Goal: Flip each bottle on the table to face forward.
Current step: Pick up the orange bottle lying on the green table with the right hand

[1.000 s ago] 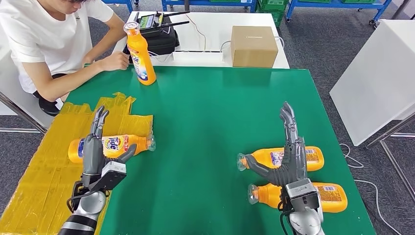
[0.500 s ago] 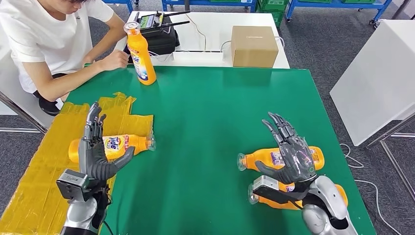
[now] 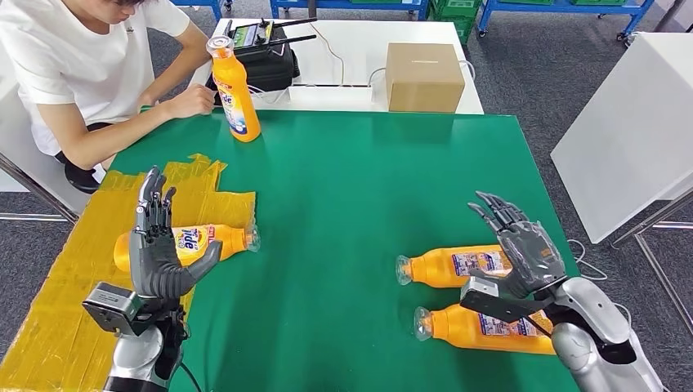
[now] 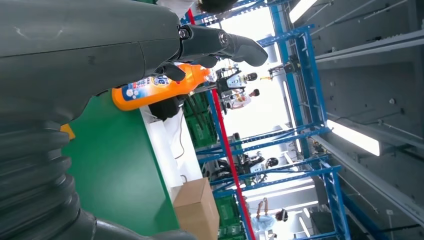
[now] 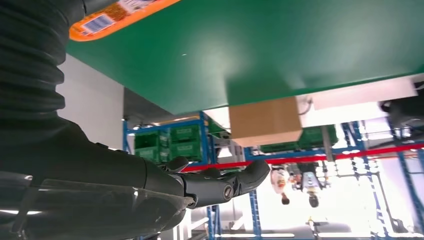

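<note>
Now both hands spread, empty: right hand (image 3: 523, 255) above two lying bottles (image 3: 458, 265), left hand (image 3: 159, 253) beside bottle on yellow tape (image 3: 192, 242). Best lower squarely, wrap body, roll label forward.

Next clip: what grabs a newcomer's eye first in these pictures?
The bright orange plastic bottles on the green table: two lying side by side by the open right hand, one on yellow tape behind the open left hand. A fourth stands upright near the seated person.
</note>
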Tool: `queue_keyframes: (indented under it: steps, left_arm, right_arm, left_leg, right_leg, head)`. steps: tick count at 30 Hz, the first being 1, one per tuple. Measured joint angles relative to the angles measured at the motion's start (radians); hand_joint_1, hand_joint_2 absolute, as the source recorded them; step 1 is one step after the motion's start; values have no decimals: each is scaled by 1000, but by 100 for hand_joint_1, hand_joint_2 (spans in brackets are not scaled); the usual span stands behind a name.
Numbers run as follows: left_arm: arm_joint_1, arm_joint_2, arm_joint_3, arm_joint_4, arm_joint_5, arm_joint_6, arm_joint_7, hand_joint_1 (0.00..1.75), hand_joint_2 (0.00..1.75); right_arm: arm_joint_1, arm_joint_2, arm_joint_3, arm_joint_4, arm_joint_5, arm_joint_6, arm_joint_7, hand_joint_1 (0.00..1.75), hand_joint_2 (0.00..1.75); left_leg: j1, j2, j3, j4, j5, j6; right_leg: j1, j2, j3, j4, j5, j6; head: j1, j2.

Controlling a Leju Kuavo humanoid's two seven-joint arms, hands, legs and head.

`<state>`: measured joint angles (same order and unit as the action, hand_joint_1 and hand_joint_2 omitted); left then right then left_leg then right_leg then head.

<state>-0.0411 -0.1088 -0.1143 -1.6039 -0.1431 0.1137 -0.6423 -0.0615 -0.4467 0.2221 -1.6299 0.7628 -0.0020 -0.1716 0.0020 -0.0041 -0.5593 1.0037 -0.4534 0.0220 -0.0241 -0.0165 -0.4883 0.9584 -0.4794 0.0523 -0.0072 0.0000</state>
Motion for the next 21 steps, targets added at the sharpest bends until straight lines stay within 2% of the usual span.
queue_keyframes:
  steps: [10,21]
  left_arm:
    - [-6,-6,-29,0,-26,3,28,0,175]
    - [-20,-6,-51,0,-32,19,35,0,175]
  right_arm:
    - [-20,3,-10,118,57,-8,38,0,175]
    - [-49,-4,-2,257,56,49,59,0,175]
  left_leg:
    - [0,0,0,0,0,0]
    - [0,0,0,0,0,0]
  right_leg:
    - [0,0,0,0,0,0]
    - [0,0,0,0,0,0]
  head:
    - [0,0]
    - [0,0]
